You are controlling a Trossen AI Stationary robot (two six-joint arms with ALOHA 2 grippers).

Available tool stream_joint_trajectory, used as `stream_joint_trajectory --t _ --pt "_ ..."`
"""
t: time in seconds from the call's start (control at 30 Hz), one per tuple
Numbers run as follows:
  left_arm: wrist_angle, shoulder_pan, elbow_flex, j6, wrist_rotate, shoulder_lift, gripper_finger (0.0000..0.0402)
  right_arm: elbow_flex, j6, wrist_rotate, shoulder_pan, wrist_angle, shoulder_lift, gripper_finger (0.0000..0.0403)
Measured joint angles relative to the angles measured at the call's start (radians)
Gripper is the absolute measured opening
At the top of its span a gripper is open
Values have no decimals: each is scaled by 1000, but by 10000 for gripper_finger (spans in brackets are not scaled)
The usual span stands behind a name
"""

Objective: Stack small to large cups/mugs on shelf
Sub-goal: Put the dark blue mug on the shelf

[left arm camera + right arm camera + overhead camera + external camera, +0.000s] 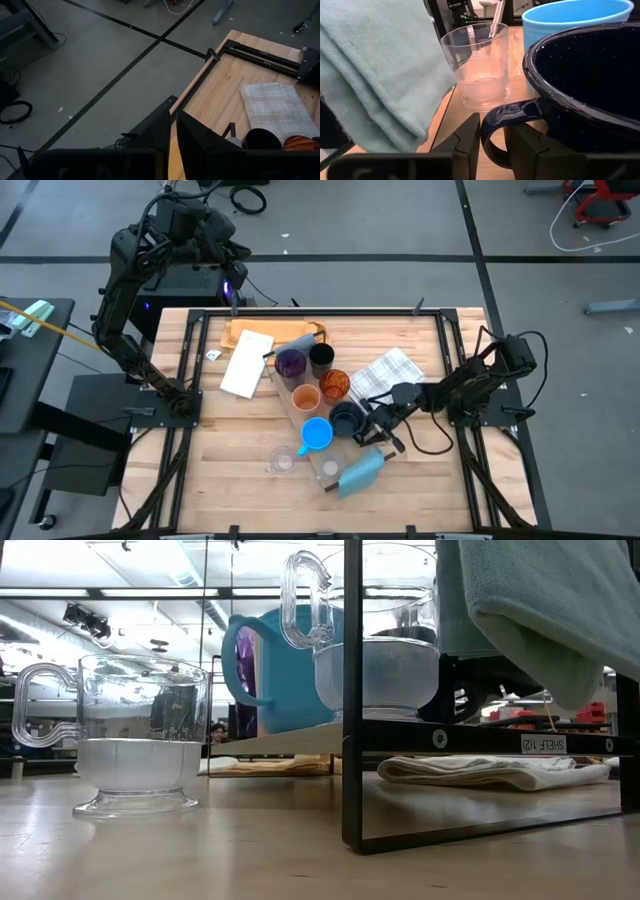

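The shelf [296,412] lies slanting across the table's middle. On it stand the purple tumbler [290,363], black cup [321,358], two orange cups [335,385] [306,397], the dark navy mug [347,418], the bright blue mug [316,434] and a clear glass [330,470]. Another clear glass [282,460] stands on the table beside the shelf. My right gripper [493,145] reaches nearly level from the table's right, its fingers slightly apart on either side of the navy mug's handle [495,117]. My left gripper [173,137] hangs shut and empty, high beyond the table's far left corner. My right gripper has one finger [470,137] on each side of the lower part of the navy mug's handle loop [487,150], coming nearly level from the table's right. Whether the fingers touch the handle I cannot tell. The mug stands upright on the shelf.
A blue-grey cloth [360,472] drapes the shelf's near end, right beside my right gripper. A checked cloth [385,372] lies right of the cups. An orange-brown folded cloth and a white sheet [246,362] lie at the far left. Black rails [455,360] border the table.
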Motion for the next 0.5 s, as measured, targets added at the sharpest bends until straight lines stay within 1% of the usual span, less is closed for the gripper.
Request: stream_joint_trajectory --t 0.23,0.5 --pt "-7 0 0 0 0 0 45 0 -31 0 -21 -150 -86 92" --pt "-8 0 0 0 0 0 38 0 -42 0 -21 -216 -133 92"
